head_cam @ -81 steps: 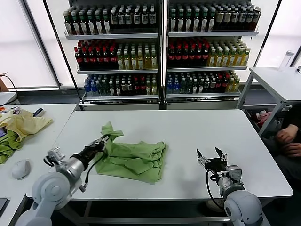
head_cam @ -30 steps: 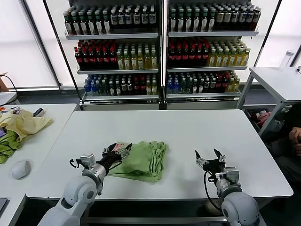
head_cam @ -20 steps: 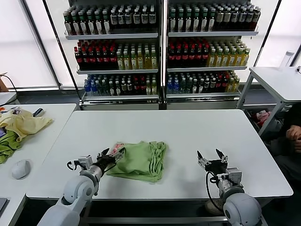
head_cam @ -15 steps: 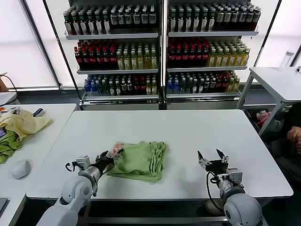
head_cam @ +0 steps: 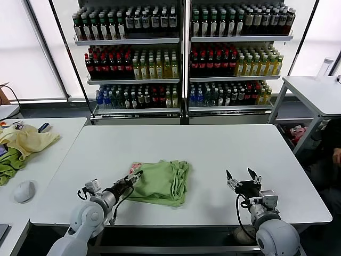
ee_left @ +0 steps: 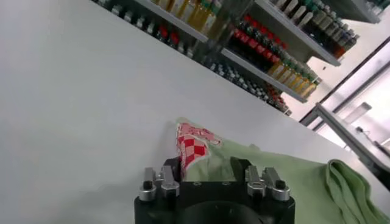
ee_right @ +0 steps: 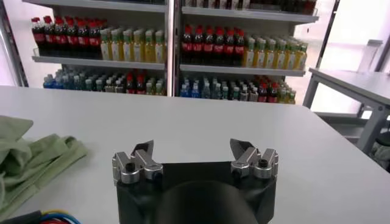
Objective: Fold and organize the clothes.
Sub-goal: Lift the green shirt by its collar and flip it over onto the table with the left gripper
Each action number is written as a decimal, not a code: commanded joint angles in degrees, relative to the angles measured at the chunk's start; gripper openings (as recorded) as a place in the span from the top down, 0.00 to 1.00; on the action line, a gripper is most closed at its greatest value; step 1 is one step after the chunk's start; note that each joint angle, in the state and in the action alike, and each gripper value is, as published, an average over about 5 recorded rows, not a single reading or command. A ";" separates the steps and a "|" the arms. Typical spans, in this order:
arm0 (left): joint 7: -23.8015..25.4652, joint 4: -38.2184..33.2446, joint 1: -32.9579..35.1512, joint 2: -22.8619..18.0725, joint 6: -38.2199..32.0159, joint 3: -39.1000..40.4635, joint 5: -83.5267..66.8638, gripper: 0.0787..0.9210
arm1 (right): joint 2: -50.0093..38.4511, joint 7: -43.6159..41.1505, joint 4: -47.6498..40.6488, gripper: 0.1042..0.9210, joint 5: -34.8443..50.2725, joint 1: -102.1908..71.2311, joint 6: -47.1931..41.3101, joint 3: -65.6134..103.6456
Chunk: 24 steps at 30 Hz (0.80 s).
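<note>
Nearest the robot, the left gripper (head_cam: 132,180) lies low on the white worktop (head_cam: 213,144) at the left edge of the light green polo shirt (head_cam: 160,182); its fingers (ee_left: 172,168) are closing but do not yet pinch the cloth (the wrist view shows them either side of the red-and-white print (ee_left: 190,145)). The right gripper (head_cam: 243,182) rests well apart, fingers (ee_right: 144,150) spread, holding nothing. The shirt lies folded mid-worktop. Beyond stand drink shelves (head_cam: 184,53).

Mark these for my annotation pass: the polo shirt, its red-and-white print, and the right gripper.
polo shirt (head_cam: 160,184), head view, middle of the folded green fabric.
red-and-white print (ee_left: 190,145), left wrist view, checked patch.
right gripper (head_cam: 242,183), head view, between its fingers.
</note>
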 commanded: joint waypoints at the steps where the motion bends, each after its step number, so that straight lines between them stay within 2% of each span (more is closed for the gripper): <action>1: 0.70 -0.28 0.35 -1.23 0.34 -2.01 -8.14 0.51 | 0.01 0.07 0.14 0.12 0.01 -0.06 0.03 0.07; 11: 1.56 -0.32 0.76 -2.94 0.05 -5.94 -15.78 0.86 | 0.06 0.11 0.18 0.12 0.13 -0.36 0.03 0.35; 14: 1.54 -0.81 0.72 -3.29 -0.14 -7.06 -17.01 0.93 | 0.07 0.14 0.12 0.12 0.24 -0.27 0.05 0.44; 19: 1.10 -2.39 0.53 -2.61 -0.39 -11.47 -19.05 0.95 | 0.09 0.18 0.14 0.12 0.42 -0.19 0.16 0.56; 24: 0.75 -3.29 0.70 2.78 -0.22 -17.89 -19.36 0.95 | -0.04 0.20 -0.03 0.12 0.81 0.10 0.47 0.70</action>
